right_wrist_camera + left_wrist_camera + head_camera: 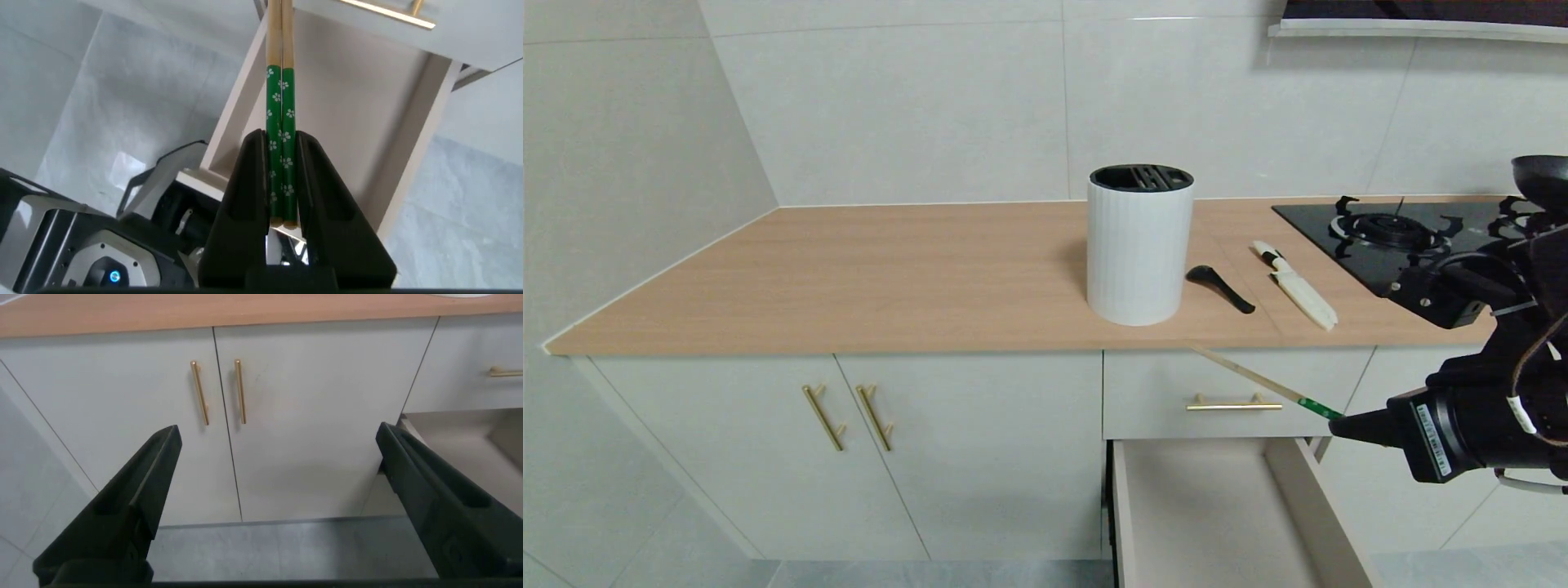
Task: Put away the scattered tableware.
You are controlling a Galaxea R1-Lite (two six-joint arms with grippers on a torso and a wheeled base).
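The right hand (280,163) was clamped on a pair of chopsticks (280,82) near the open drawer (1201,506), their butt ends hidden between its fingers. The left hand (278,441) gaped wide. A knife (1298,286) and a spoon (1218,287) lay on the surface (890,278).

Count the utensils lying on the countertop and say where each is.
2. A black spoon lies beside the white holder, on its right; a cream knife lies between that spoon and the hob. More could be hidden behind the holder.
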